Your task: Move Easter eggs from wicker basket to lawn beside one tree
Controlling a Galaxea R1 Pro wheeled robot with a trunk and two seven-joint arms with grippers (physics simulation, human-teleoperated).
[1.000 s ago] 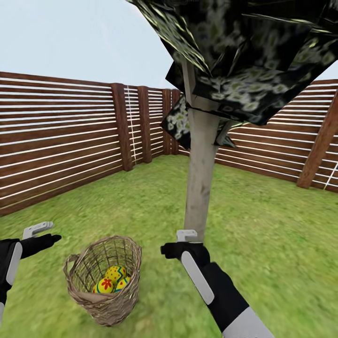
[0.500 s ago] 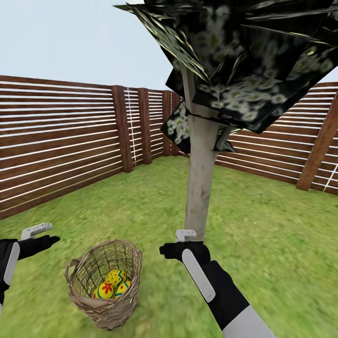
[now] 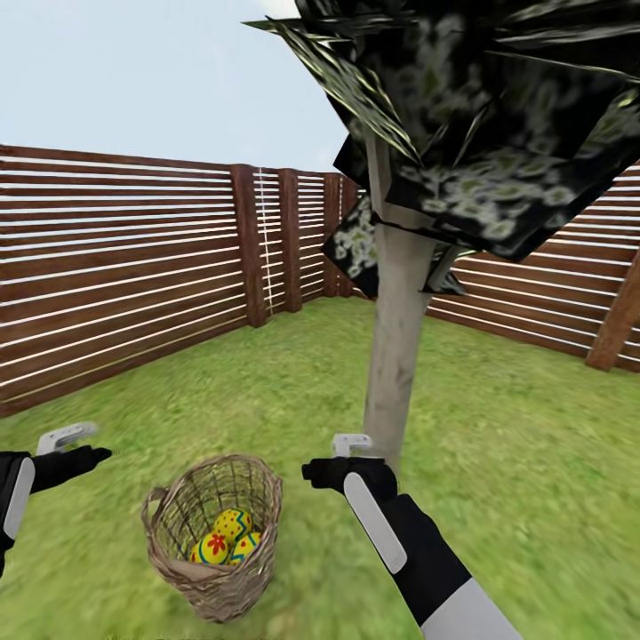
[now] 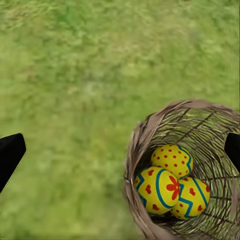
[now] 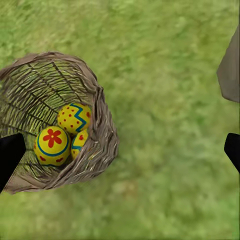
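The brown wicker basket [image 3: 218, 588] stands on the lawn [image 3: 524, 462] low in the head view, left of the tree's grey-beige trunk [image 3: 396, 356]. Three yellow Easter eggs [image 3: 228, 537] with blue bands and red marks lie together in its bottom. My left gripper [image 3: 76, 447] hovers open to the basket's left. My right gripper [image 3: 336, 456] hovers open between basket and trunk. In the left wrist view the basket [image 4: 134, 146] and eggs [image 4: 158, 189] lie below the gripper [image 4: 120, 152]. The right wrist view shows the basket [image 5: 103, 131], the eggs [image 5: 51, 145] and the open gripper [image 5: 120, 152] above the grass.
A brown slatted wooden fence [image 3: 116, 267] with thick posts encloses the garden at left, back and right. Dark mottled foliage [image 3: 480, 133] hangs overhead at upper right. Part of the trunk [image 5: 230, 70] shows at the edge of the right wrist view. Open grass lies right of the tree.
The whole head picture has shifted a little to the right, so the camera has moved. Basket, eggs and tree keep their places on the lawn; both grippers stay open.
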